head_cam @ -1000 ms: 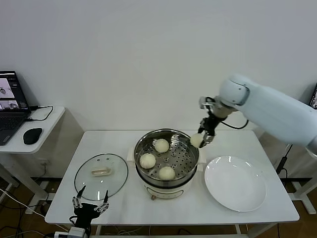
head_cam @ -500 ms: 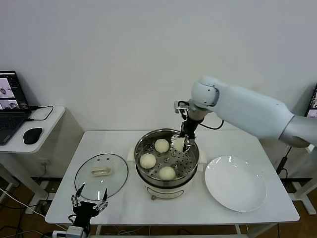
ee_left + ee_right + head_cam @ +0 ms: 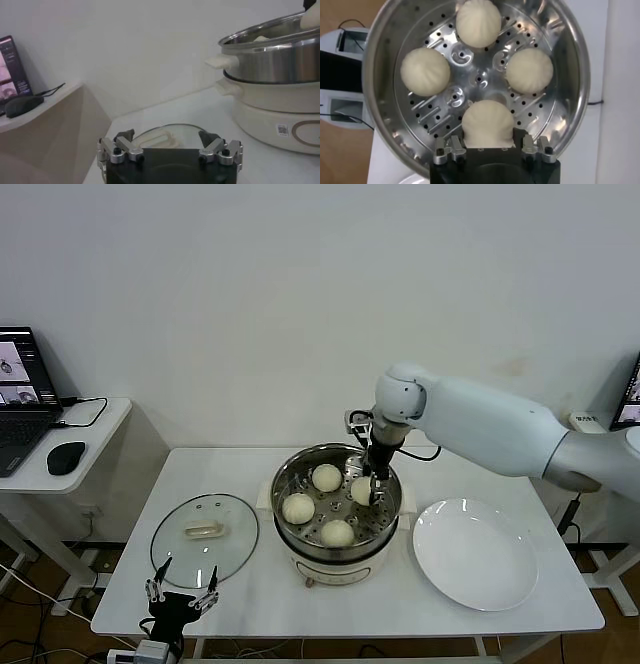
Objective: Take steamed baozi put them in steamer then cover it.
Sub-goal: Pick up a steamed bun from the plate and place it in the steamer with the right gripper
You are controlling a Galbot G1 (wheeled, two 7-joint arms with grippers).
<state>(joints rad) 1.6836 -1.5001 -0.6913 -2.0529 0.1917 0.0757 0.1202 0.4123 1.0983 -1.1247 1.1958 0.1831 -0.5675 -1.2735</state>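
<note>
The steamer [image 3: 281,487] stands mid-table on its white base. Three baozi lie loose on its perforated tray [image 3: 327,477] [image 3: 298,508] [image 3: 338,533]. My right gripper [image 3: 371,488] is down inside the pot, shut on the fourth baozi [image 3: 361,490], which sits low at the tray's right side. The right wrist view shows this baozi [image 3: 488,122] between the fingers of the right gripper [image 3: 488,139], with the other three [image 3: 478,22] [image 3: 425,71] [image 3: 529,70] around the tray. The glass cover [image 3: 204,538] lies flat left of the steamer. My left gripper [image 3: 182,595] is parked open above the table's front edge.
A bare white plate [image 3: 476,555] lies right of the steamer. A side desk with a laptop [image 3: 20,399] and a mouse [image 3: 66,457] stands at the far left. In the left wrist view the cover [image 3: 160,136] lies just beyond the left gripper [image 3: 166,138], and the steamer [image 3: 275,62] rises beside it.
My right arm carried the baozi from outside the steamer's right rim over the pot and lowered it onto the tray. The left arm has not moved.
</note>
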